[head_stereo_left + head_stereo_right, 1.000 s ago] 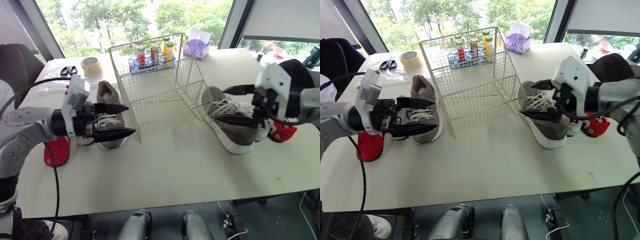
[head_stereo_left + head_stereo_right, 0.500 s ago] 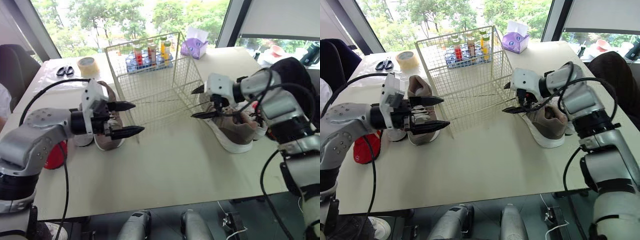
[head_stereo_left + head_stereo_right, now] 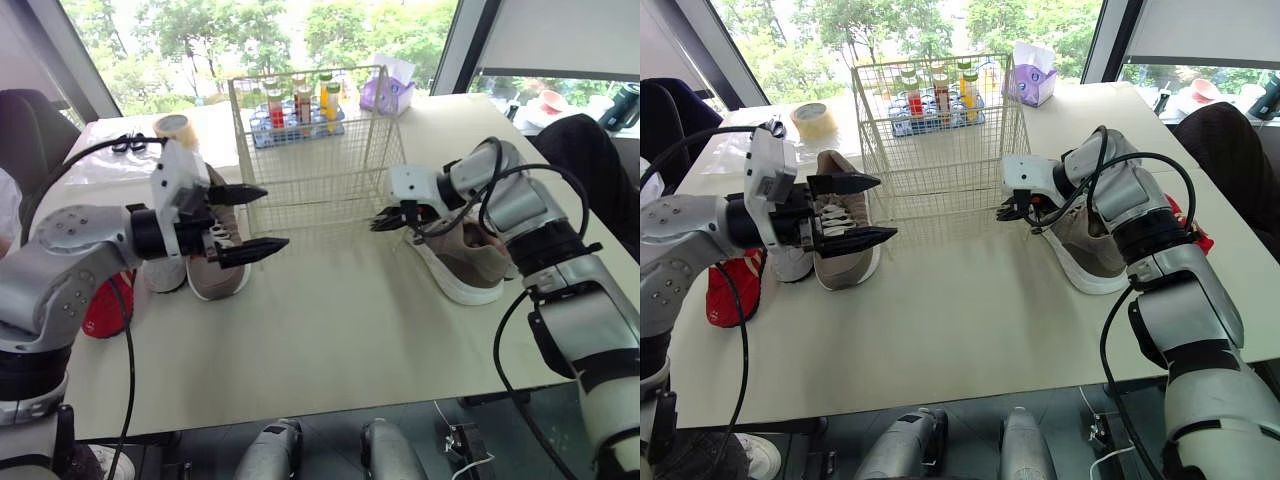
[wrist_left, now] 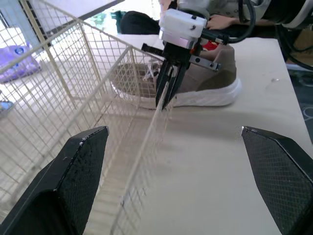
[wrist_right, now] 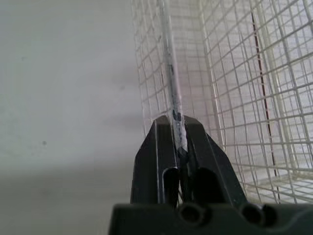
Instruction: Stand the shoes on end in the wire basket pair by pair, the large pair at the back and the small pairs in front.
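Tape roll (image 3: 814, 120) and purple tissue box (image 3: 1031, 82) sit at the table's (image 3: 970, 330) back; bottles (image 3: 297, 104) between.

A pale cream table (image 3: 330, 340) stands in bright daylight from wide windows (image 3: 200, 40) behind it, with green trees outside. A dark slanted frame post (image 3: 447, 45) separates the glass from a lowered light roller blind (image 3: 560, 35) on the right. A black chair (image 3: 30, 130) stands at the table's left end, and dark floor (image 3: 330, 425) lies below its near edge.
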{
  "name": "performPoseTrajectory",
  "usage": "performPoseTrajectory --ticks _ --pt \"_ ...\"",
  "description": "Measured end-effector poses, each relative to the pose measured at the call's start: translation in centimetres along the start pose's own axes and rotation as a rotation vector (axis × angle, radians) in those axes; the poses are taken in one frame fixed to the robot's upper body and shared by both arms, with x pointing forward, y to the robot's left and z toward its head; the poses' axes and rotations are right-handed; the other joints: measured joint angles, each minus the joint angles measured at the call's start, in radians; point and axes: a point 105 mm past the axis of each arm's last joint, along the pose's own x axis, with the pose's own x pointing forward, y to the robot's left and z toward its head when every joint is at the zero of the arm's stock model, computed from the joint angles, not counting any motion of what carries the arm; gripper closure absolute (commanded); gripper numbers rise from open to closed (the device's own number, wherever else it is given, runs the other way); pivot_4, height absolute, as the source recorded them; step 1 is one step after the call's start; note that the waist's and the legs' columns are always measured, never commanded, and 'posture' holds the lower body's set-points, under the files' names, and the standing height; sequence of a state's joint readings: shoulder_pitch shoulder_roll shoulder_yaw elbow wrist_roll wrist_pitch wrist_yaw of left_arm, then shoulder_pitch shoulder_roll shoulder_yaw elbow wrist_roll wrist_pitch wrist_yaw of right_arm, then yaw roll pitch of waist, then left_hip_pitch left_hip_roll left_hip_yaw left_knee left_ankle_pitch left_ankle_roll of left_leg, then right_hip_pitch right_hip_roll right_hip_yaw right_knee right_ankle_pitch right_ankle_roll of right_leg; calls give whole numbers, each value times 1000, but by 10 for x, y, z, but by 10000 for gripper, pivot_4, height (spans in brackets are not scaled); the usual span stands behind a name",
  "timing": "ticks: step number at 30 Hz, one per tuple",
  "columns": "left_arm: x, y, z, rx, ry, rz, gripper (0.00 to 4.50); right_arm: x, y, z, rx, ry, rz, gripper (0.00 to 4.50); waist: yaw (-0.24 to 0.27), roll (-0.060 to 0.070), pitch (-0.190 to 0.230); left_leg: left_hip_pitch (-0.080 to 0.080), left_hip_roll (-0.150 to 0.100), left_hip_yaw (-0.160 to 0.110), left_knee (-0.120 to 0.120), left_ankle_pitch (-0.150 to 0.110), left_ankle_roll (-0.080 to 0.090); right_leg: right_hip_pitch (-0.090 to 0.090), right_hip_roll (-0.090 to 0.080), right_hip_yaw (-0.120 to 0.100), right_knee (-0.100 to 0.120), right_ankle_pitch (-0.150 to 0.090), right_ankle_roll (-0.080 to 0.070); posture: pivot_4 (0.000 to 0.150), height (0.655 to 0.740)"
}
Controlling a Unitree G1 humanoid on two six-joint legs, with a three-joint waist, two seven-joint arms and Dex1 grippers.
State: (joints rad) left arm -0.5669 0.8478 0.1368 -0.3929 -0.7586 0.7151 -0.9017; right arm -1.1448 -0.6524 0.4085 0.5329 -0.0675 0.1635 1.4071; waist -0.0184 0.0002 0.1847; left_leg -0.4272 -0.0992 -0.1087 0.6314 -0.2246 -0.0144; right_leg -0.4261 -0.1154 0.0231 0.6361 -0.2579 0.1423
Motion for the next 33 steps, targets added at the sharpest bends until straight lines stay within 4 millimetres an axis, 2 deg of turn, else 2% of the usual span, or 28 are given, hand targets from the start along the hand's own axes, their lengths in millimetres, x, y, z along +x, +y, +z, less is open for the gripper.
performPoseTrajectory --ticks 6,11,25,32,33 --pt "2 5 5 2 -22 -1 0 0 31 24 -23 -53 68 44754 -2 0 0 0 0 1 0 0 0 -1 0 0 1 0 0 1500 7400" --pt "4 6 5 2 -29 -5 0 2 49 31 7 -61 92 44754 -2 0 0 0 0 1 2 0 0 -1 0 0 3 0 0 1500 7400" --pt "9 4 4 3 -32 -26 0 14 64 27 96 -17 6 44754 2 0 0 1 0 1 5 1 -1 -2 0 1 11 0 -1 1500 7400" --pt "10 4 4 7 -33 -23 0 14 70 27 110 -3 -26 44754 6 -1 0 1 0 0 7 1 -1 -1 0 0 11 0 -1 1500 7400" --pt "10 4 4 8 -33 -23 0 14 70 27 110 -4 -28 41818 6 -1 0 1 0 0 7 1 -1 -1 0 0 11 0 -1 1500 7400"
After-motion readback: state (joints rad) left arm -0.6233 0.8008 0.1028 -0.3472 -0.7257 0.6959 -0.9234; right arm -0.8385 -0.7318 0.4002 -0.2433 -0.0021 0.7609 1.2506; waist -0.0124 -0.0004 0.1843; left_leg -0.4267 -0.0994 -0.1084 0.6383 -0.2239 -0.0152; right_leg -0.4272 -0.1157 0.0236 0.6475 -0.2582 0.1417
